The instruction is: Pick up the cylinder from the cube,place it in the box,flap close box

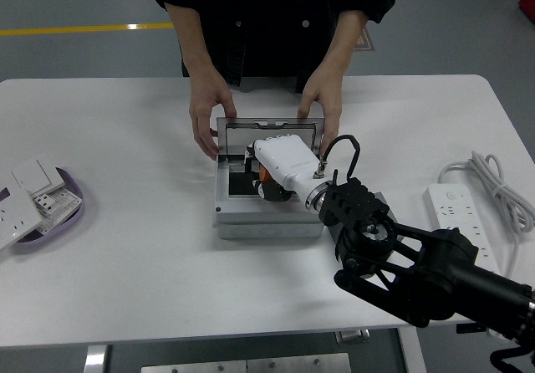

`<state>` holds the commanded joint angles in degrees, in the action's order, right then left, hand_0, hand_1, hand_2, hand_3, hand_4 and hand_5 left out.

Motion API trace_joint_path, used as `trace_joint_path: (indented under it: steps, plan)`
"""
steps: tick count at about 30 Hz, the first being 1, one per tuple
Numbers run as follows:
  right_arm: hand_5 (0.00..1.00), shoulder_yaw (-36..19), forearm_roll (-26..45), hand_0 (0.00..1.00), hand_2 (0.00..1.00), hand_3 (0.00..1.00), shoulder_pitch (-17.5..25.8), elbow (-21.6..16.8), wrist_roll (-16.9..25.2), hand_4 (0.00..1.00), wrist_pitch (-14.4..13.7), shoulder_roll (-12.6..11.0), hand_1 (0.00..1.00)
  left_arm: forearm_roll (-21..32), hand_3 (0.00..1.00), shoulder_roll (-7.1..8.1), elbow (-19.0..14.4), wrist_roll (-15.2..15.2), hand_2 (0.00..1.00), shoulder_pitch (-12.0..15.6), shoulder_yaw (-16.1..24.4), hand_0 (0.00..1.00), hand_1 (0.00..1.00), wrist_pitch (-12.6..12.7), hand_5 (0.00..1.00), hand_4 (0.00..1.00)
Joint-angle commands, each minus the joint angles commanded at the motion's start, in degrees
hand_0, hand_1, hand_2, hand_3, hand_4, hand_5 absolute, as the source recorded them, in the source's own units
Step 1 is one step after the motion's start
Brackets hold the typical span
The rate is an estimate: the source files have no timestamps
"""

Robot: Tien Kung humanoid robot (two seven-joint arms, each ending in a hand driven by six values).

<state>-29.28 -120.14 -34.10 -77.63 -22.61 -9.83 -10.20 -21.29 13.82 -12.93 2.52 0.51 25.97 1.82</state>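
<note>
A grey box (267, 221) sits at the table's middle with its lid (269, 130) standing open at the back. My right hand (266, 175), white-shelled with black fingers, reaches down into the box and its fingers are curled on the orange cylinder (265, 174), which shows only partly under the hand. A person at the far side holds the lid's two corners, one hand (209, 114) on the left and one hand (322, 105) on the right. The cube is partly hidden behind my right arm (401, 264). My left arm is out of view.
A purple tray (71, 201) with white switch plates (25, 197) lies at the left edge. A white power strip (460, 227) with a coiled cable (493, 181) lies at the right. The table's near edge runs along the bottom.
</note>
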Motion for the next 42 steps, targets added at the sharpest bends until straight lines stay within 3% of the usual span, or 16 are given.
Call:
trace_joint_path:
  steps: [2,3,8,9,14,15,25,33,38,39,42]
  plan:
    - [0.017,0.2,0.2,0.649,0.532,0.541,-0.1,0.2,0.4,0.267,-0.4,0.0,0.553,0.0,0.639,0.03,0.0,0.0,0.62,0.0,-0.1,0.593,0.628,0.0,0.214,0.701]
    - [0.229,0.3,0.4,0.72,0.624,0.648,-0.1,0.3,0.6,0.477,-0.6,0.0,0.649,0.0,0.639,0.04,0.0,0.0,0.622,0.0,-0.1,0.593,0.628,0.0,0.214,0.701]
    - [0.229,0.6,0.8,0.72,0.624,0.648,-0.1,0.7,1.5,0.477,-1.2,0.0,0.649,0.0,0.639,0.11,0.0,0.0,0.622,0.0,0.0,0.593,0.628,0.0,0.214,0.701]
    - [0.359,0.7,0.9,0.785,0.663,0.672,-0.1,0.8,1.7,0.61,-1.2,0.0,0.683,-0.1,0.64,0.11,0.0,0.0,0.62,0.0,0.0,0.593,0.628,0.0,0.214,0.701]
    - [0.359,1.0,1.2,0.785,0.663,0.672,0.1,1.0,2.1,0.61,-1.2,-0.2,0.683,-0.1,0.64,0.03,-0.1,0.0,0.62,-0.1,0.0,0.593,0.628,0.0,0.214,0.701]
    - [0.434,1.0,1.3,0.809,0.68,0.694,0.1,0.9,2.2,0.742,-1.2,-0.2,0.693,-0.2,0.639,0.03,-0.1,0.0,0.621,-0.1,0.0,0.593,0.629,0.0,0.214,0.701]
    - [0.428,-0.4,7.7,0.808,0.679,0.711,1.7,-1.0,3.6,0.795,-2.7,-1.7,0.694,-0.7,0.638,-0.01,-0.2,0.1,0.62,-0.1,0.5,0.594,0.629,0.0,0.216,0.701]
    - [0.438,-5.1,19.3,0.782,0.666,0.708,4.3,-11.5,3.7,0.813,-3.6,-7.6,0.675,-1.2,0.639,-0.2,-0.2,0.1,0.62,0.1,1.0,0.594,0.629,0.0,0.214,0.7]
    - [0.438,-7.8,23.5,0.782,0.666,0.708,1.1,-18.0,3.5,0.813,-4.8,-9.4,0.675,-1.2,0.639,-0.12,-0.2,0.1,0.62,-0.1,0.9,0.594,0.629,0.0,0.214,0.7]
    - [0.451,-8.0,23.6,0.729,0.632,0.663,0.1,-18.6,3.6,0.802,-5.1,-9.5,0.623,-1.2,0.638,-0.07,-0.2,0.1,0.619,-0.2,0.8,0.593,0.629,0.0,0.214,0.7]
    - [0.451,-8.0,23.5,0.729,0.632,0.663,-2.7,-17.2,4.0,0.802,-5.6,-9.5,0.623,-1.2,0.638,0.06,-0.3,0.1,0.619,-0.3,0.8,0.593,0.629,0.0,0.214,0.7]
